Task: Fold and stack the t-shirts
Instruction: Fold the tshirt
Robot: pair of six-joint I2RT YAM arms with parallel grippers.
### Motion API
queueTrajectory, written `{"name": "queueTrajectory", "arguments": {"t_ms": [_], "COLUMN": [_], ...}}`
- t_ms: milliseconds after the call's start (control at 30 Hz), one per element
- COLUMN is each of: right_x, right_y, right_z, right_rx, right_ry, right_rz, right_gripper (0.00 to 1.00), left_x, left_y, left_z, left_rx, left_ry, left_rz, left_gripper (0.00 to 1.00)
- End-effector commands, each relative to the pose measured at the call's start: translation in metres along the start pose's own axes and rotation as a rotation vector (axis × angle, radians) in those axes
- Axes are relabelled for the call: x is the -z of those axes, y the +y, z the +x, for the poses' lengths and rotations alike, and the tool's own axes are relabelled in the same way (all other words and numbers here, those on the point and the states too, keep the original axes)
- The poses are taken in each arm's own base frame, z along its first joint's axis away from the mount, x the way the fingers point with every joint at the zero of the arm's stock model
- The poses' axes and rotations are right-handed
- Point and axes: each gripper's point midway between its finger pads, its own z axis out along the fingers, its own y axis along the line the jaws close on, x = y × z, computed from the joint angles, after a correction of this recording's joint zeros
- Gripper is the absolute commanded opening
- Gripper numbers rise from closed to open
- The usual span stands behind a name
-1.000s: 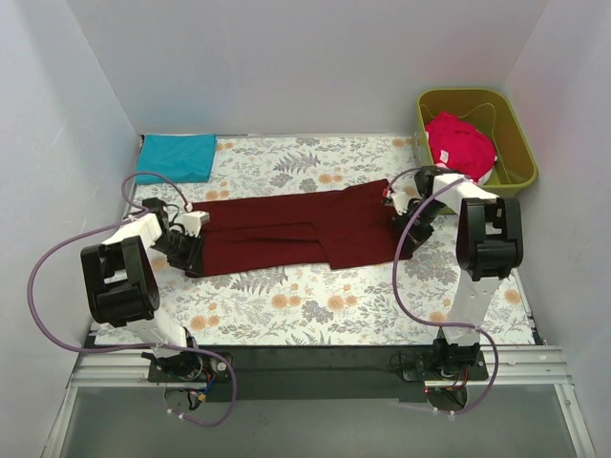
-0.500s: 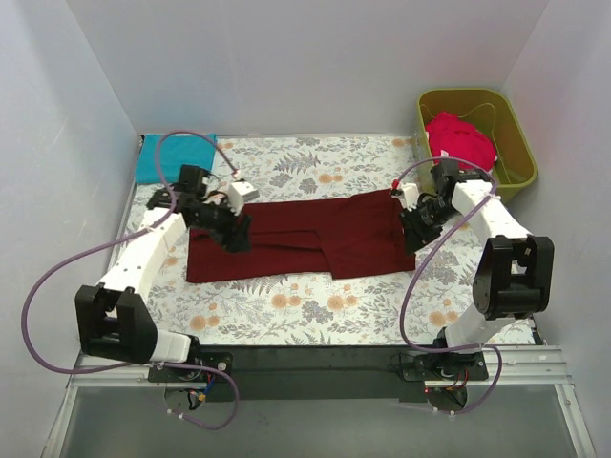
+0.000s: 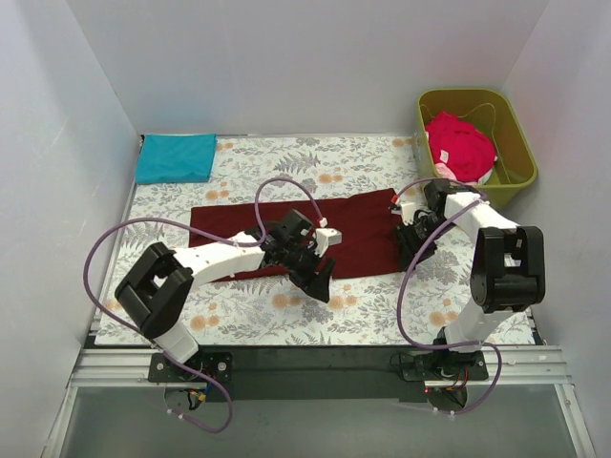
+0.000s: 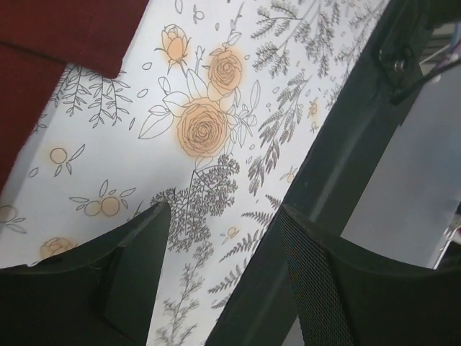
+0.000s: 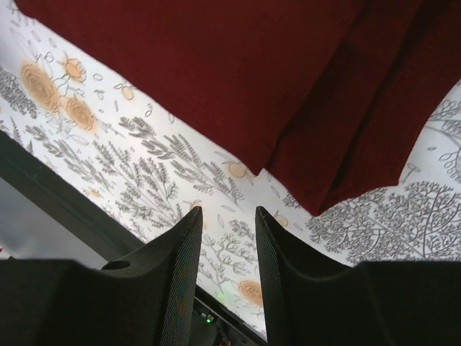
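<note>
The dark maroon t-shirt lies as a long folded strip across the middle of the table. It shows at the top left of the left wrist view and across the top of the right wrist view. My left gripper is open and empty over the cloth at the shirt's front edge. My right gripper is open and empty just off the shirt's right end. The teal blue t-shirt lies folded at the back left. The red-pink t-shirt is bunched in the tub.
The olive-green tub stands at the back right corner. The floral tablecloth covers the table. A black rail runs along the near edge and shows in the left wrist view. White walls enclose three sides.
My left arm has swung from the shirt's left end across to its front edge near the middle. My right gripper has stayed by the shirt's right end.
</note>
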Motion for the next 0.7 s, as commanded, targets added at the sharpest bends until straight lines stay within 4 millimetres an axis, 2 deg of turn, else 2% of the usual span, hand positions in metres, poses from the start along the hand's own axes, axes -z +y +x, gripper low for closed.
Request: {"name": "queueTrajectory", "arguments": {"t_ms": [0,267,667], "right_x": [-0.01,-0.035,-0.041], "right_y": [-0.01,-0.02,-0.016], "right_z": [-0.008,0.002,-0.003], "right_rx": [-0.033,-0.072,-0.087], "right_ry": [-0.019,0.012,-0.012], "right_rz": [0.02,0.009,-0.019], "right_gripper": [0.42,0.39,0.36], "left_x": [-0.014,-0.038,-0.052], "left_y": [0.007,0.02,0.033], "left_z": [-0.019,-0.015,-0.006], "left_rx": [0.171,0.254,0.288], "left_ry": [-0.084,-0.061,-0.028], "left_rz": [-0.066,-0.08,-0.107], "left_gripper": [0.61,0.63,0.62]}}
